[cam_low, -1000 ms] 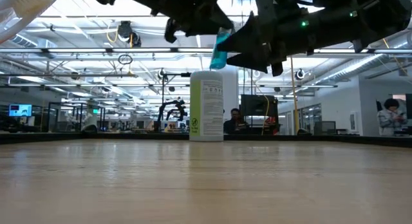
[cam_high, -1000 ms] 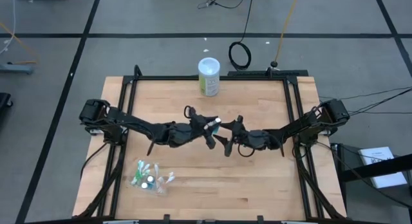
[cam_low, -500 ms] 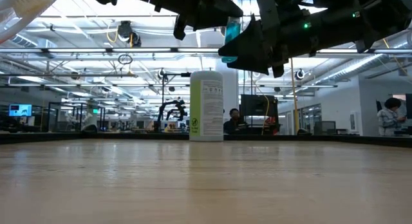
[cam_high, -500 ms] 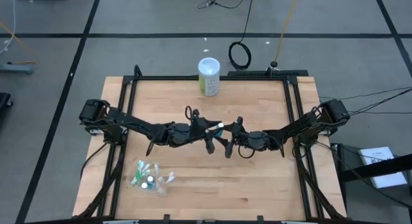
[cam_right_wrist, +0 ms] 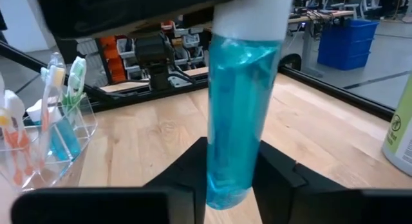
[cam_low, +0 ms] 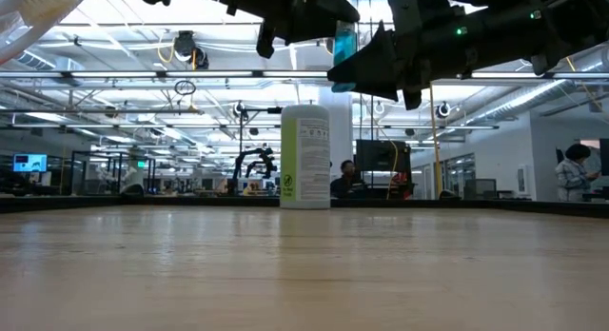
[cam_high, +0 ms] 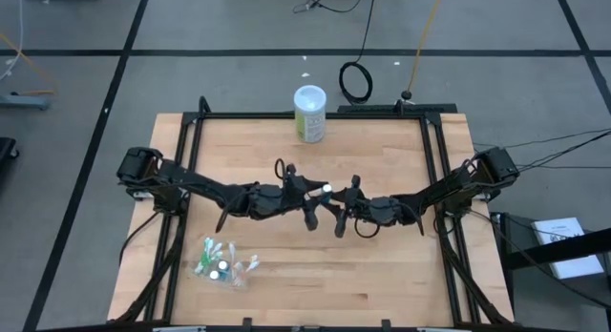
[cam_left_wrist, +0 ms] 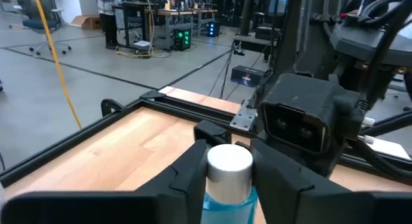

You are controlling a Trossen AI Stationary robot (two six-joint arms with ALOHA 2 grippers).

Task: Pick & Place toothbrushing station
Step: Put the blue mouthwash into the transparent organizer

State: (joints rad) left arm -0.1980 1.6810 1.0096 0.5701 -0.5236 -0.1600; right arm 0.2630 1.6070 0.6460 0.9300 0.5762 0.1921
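Observation:
A teal tube (cam_low: 344, 46) with a white cap (cam_high: 326, 190) hangs upright high over the table's middle. My left gripper (cam_left_wrist: 229, 161) and my right gripper (cam_right_wrist: 233, 180) are both shut on it, meeting from opposite sides. A clear cup (cam_high: 225, 262) holding toothbrushes and tubes stands on the table near the front left, and also shows in the right wrist view as the cup (cam_right_wrist: 45, 137). The toothbrushes (cam_right_wrist: 64, 79) stand up out of it. My left gripper pinches the tube by its white cap (cam_left_wrist: 228, 188) between its two fingers. The fingers lie level, coming from the table's left, across the tube. The tube stands upright, cap up, clear of the table. My right gripper pinches the tube's lower end (cam_right_wrist: 232, 176) between its two fingers. The fingers lie level, coming from the table's right, across the tube. The tube rises above them to the cap, clear of the table.
A tall white-and-green canister (cam_high: 309, 113) stands at the table's far edge, behind the grippers; it also shows as the canister (cam_low: 305, 155) in the low view. A dark metal frame (cam_high: 315, 116) runs round the wooden top. Bare wood lies on the near side.
My left gripper has turned and swung the tube from a tilt to upright, a little toward my right gripper. My right gripper's fingers, spread wide before, have shut on the tube's lower end. Both hands have stayed in place.

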